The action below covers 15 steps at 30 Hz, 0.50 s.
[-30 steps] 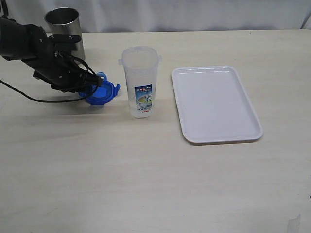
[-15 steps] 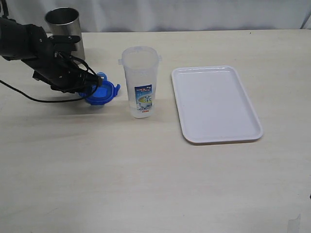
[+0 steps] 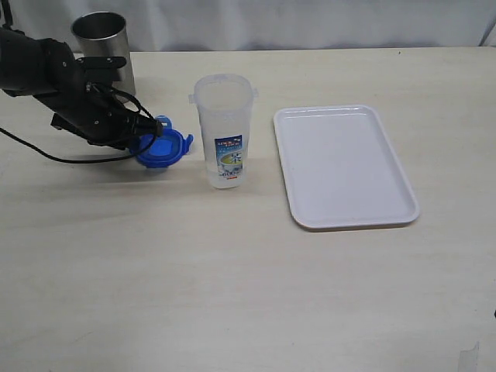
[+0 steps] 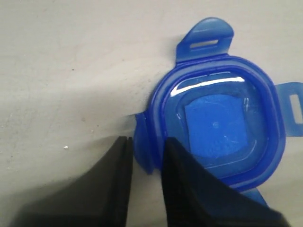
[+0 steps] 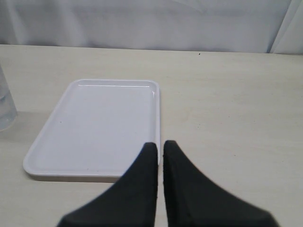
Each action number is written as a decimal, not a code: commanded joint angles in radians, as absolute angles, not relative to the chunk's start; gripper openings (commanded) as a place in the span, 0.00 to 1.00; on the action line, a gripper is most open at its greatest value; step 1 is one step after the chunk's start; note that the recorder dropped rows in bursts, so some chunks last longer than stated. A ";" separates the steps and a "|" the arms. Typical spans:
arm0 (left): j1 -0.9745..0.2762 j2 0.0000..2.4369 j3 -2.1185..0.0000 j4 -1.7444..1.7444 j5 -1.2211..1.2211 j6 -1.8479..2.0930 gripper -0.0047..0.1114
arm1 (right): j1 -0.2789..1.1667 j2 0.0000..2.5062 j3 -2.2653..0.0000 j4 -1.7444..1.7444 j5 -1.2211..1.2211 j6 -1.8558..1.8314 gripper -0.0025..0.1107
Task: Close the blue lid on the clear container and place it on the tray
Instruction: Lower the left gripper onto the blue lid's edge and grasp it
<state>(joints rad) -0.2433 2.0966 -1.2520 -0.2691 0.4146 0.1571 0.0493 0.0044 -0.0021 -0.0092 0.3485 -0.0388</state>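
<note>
Pale beige tabletop (image 3: 232,294) is backed by white curtain (image 3: 310,23). One flap of the blue lid (image 4: 218,123) is pinched in the narrowed left gripper (image 4: 146,146); the clear container (image 3: 224,132) stands just beyond. The right gripper (image 5: 160,144) is closed, empty, with the tray (image 5: 94,118) ahead.

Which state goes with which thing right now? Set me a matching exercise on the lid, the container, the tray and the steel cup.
Things:
1. blue lid
2. clear container
3. tray
4. steel cup

States:
A. standing upright, top open
B. lying flat with nothing on it, on the right of the exterior view
C. one flap between the fingers of the left gripper
D. farthest back, on the left of the exterior view

Pairs: 1-C, 2-A, 3-B, 4-D
</note>
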 commanded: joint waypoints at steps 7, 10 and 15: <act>-0.242 2.087 -1.259 -0.262 0.448 0.151 0.17 | 0.045 0.000 0.000 -0.012 0.346 -0.037 0.06; -0.242 2.087 -1.259 -0.231 0.456 0.153 0.04 | 0.045 0.000 0.000 -0.012 0.346 -0.037 0.06; -0.242 2.087 -1.259 -0.221 0.466 0.153 0.04 | 0.045 0.000 0.000 -0.012 0.346 -0.037 0.06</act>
